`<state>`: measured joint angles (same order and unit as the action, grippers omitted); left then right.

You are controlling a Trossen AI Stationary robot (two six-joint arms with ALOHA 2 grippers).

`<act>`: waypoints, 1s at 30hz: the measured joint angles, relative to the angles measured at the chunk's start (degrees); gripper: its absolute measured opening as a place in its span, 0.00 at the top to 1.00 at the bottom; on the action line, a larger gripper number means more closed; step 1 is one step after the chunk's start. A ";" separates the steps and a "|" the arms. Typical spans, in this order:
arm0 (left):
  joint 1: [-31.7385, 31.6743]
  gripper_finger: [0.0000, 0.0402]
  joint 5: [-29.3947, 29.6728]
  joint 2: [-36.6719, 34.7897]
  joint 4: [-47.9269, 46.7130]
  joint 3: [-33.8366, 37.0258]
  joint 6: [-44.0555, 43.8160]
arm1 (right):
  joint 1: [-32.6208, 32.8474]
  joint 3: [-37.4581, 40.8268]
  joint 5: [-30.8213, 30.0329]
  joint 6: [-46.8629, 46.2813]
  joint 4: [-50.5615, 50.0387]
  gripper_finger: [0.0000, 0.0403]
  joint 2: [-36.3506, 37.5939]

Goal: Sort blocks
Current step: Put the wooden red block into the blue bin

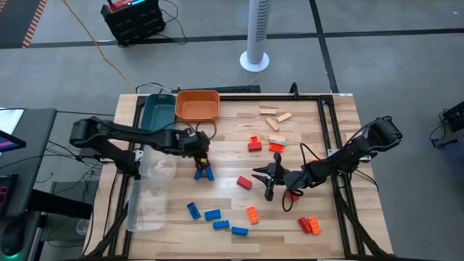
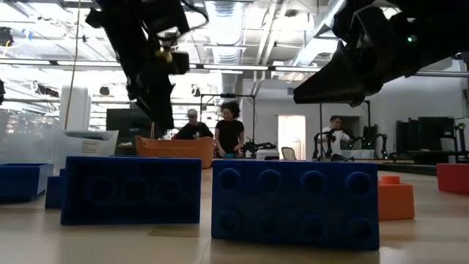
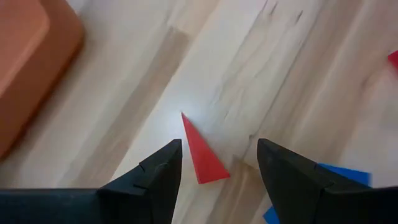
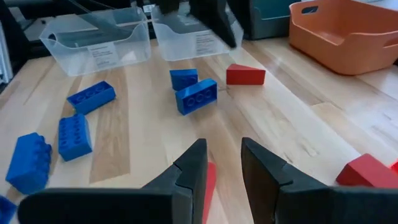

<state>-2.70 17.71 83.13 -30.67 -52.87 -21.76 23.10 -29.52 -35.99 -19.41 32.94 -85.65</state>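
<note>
Left gripper [image 3: 217,163] held spread over red wedge [image 3: 202,152], apparently for pickup; right gripper [image 4: 224,163] narrowly parted, empty, near counter's [image 1: 319,145] middle.

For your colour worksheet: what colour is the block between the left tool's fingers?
Red, clearest in the left wrist view.

Two black jointed arms, looped black cables, wedge-shaped dark fingers [image 3: 155,180].

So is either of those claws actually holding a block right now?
No. The left gripper hangs open over a red wedge block lying on the table. The right gripper is nearly closed, with nothing between its fingers.
</note>
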 joint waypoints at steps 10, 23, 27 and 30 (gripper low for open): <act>-3.43 0.49 0.01 7.80 1.33 -0.28 0.73 | 0.16 0.00 1.31 0.45 0.16 0.73 0.01; -5.31 0.53 -4.48 13.56 2.90 -0.28 4.11 | 0.16 0.00 1.34 0.43 0.14 0.73 0.04; -5.25 0.69 -4.77 13.56 3.01 -0.28 4.88 | 0.16 0.00 1.36 0.43 0.14 0.73 0.04; -5.25 0.83 -4.89 13.45 3.03 -0.28 6.17 | 0.16 0.00 1.38 0.41 0.12 0.73 0.04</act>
<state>-7.94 12.82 96.57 -27.64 -53.15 -15.58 23.27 -29.52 -34.61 -19.00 33.06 -85.60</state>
